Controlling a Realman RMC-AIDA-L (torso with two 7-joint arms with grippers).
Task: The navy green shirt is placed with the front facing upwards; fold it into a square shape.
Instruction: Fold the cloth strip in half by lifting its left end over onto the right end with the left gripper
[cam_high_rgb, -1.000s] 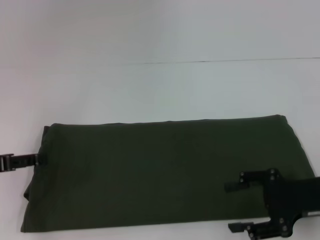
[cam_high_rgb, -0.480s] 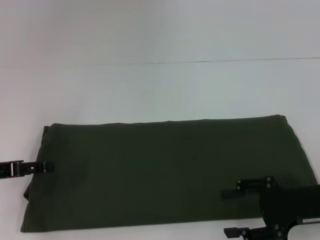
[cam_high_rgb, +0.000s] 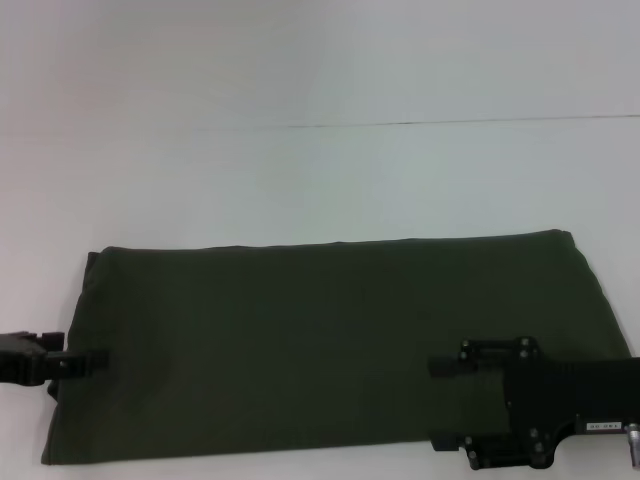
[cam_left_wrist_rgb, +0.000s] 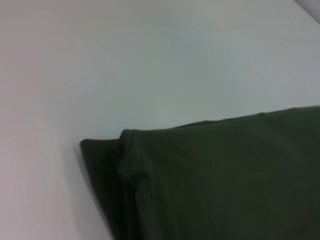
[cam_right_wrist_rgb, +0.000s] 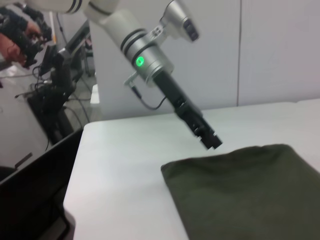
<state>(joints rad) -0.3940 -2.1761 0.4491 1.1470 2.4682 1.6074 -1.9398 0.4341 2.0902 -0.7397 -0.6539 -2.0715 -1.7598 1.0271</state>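
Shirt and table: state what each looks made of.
The dark green shirt: soft matte cloth, likely cotton knit; it lies limp in layers with rounded fold edges and faint creases. The table: smooth, hard white surface with a dull sheen, perhaps laminate; a thin seam line crosses it.

A white table (cam_high_rgb: 320, 180) spreads across the head view, with a thin dark seam (cam_high_rgb: 450, 122) running across its far part. The right wrist view shows a pale panelled wall (cam_right_wrist_rgb: 280, 50) behind the table, and beyond its edge dark equipment with tangled cables (cam_right_wrist_rgb: 50, 90).
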